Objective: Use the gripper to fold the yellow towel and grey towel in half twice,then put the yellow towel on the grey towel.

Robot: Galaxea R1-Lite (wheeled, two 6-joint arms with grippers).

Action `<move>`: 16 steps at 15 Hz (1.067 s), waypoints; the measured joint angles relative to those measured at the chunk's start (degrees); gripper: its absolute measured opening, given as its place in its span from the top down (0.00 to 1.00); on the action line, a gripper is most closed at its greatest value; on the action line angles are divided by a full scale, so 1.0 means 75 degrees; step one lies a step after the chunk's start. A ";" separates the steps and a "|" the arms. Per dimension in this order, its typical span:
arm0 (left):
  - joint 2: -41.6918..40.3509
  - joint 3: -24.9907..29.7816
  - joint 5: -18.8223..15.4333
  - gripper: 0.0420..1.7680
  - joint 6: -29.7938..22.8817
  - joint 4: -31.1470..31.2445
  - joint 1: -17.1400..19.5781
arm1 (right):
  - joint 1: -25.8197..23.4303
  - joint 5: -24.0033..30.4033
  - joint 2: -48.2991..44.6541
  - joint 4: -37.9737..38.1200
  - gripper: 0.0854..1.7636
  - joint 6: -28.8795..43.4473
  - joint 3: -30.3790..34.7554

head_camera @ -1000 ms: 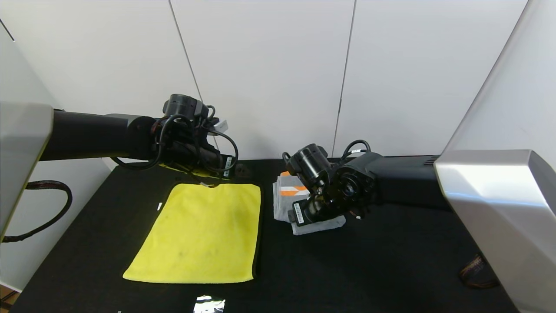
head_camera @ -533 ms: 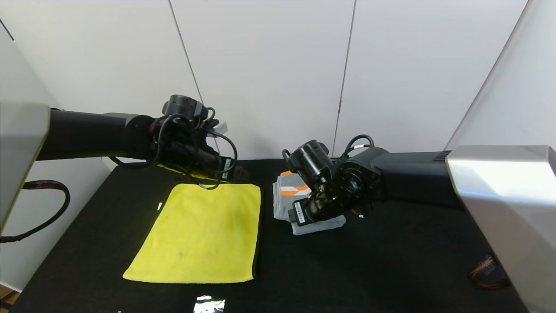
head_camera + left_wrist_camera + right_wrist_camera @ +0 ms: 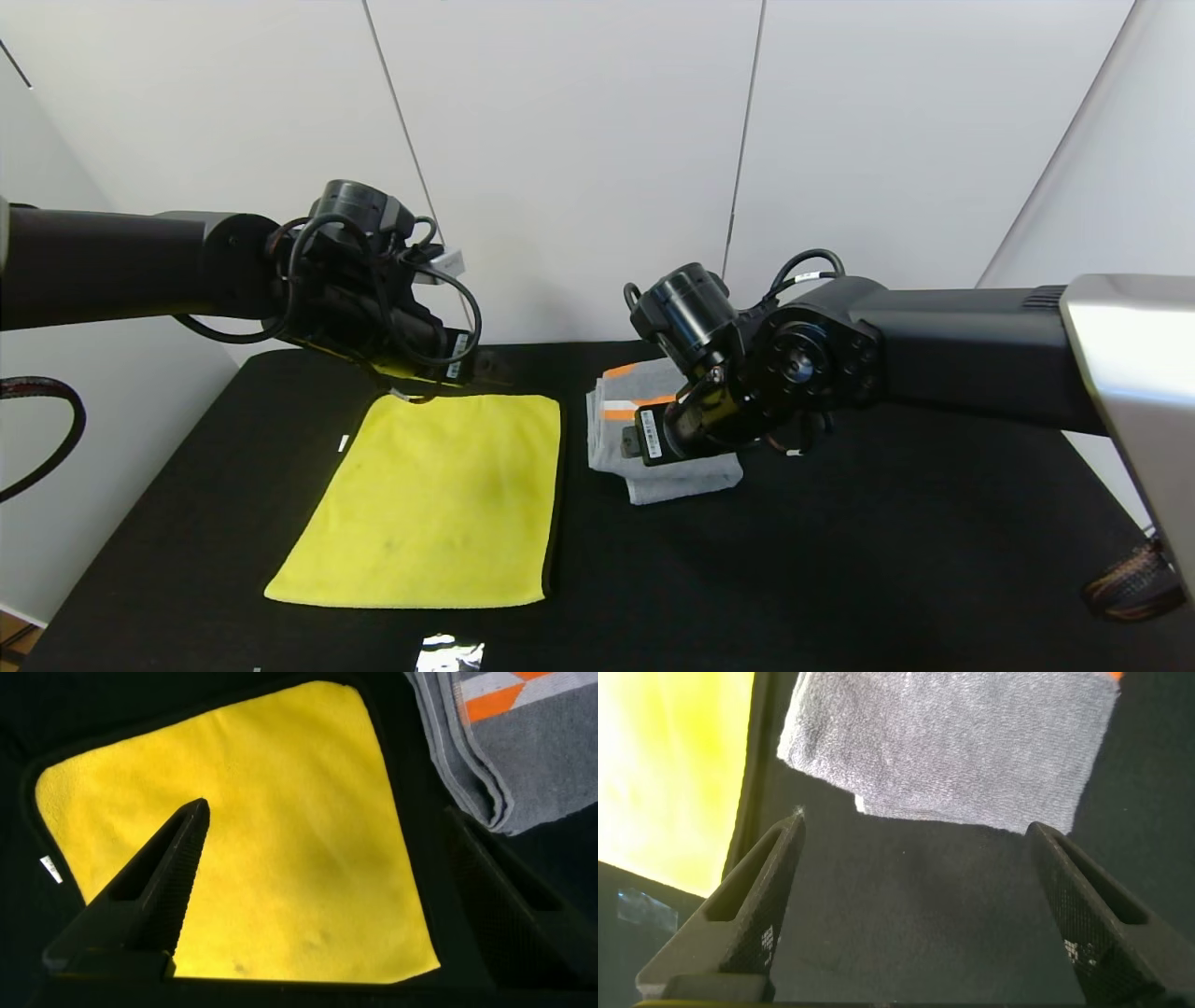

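- A black table [image 3: 840,560] stands before white wall panels [image 3: 579,159], seen from the robot's head.
- The yellow towel [image 3: 439,499] lies flat on the table's left half as a single rectangle, longer from front to back, with a thin dark trim along its edges.
- The grey towel [image 3: 644,457] lies just to the right of the yellow one, apart from it, with a strip of black table between them. It is folded into a small thick stack, with an orange-and-white band showing on its far part.
- The left gripper [image 3: 467,369] hangs in the air over the far edge of the yellow towel. In its wrist view, its two dark fingers [image 3: 154,901] stand wide apart and hold nothing, with the yellow towel [image 3: 271,840] spread below them and the grey towel's layered edge [image 3: 505,756] off to one side.
- The right gripper [image 3: 644,439] hovers over the grey towel. In its wrist view, its fingers [image 3: 757,905] are also wide apart and empty, above bare table beside the grey towel [image 3: 952,747]; part of the yellow towel [image 3: 673,765] shows at one edge.
- A small shiny scrap [image 3: 450,653] lies at the table's front edge.
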 joint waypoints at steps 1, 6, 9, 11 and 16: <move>-0.0026 0.0000 0.0003 0.03 0.0000 0.0005 0.0005 | -0.0003 0.0000 -0.0023 0.0000 0.04 0.0000 0.0000; -0.0452 0.0571 -0.0029 0.03 0.1040 0.0380 0.0410 | 0.0016 0.0616 -0.0349 0.0011 0.04 -0.0426 0.0176; -0.1183 0.1632 -0.0153 0.03 0.2552 0.0577 0.1395 | 0.0189 0.1040 -0.0707 -0.0023 0.04 -0.0865 0.0393; -0.1533 0.2089 -0.0551 0.03 0.2950 0.0582 0.1827 | 0.0297 0.1178 -0.0847 -0.0023 0.04 -0.1073 0.0499; -0.2053 0.2948 -0.1468 0.03 0.4333 0.0527 0.2693 | 0.0346 0.1825 -0.1066 -0.0229 0.04 -0.1759 0.0723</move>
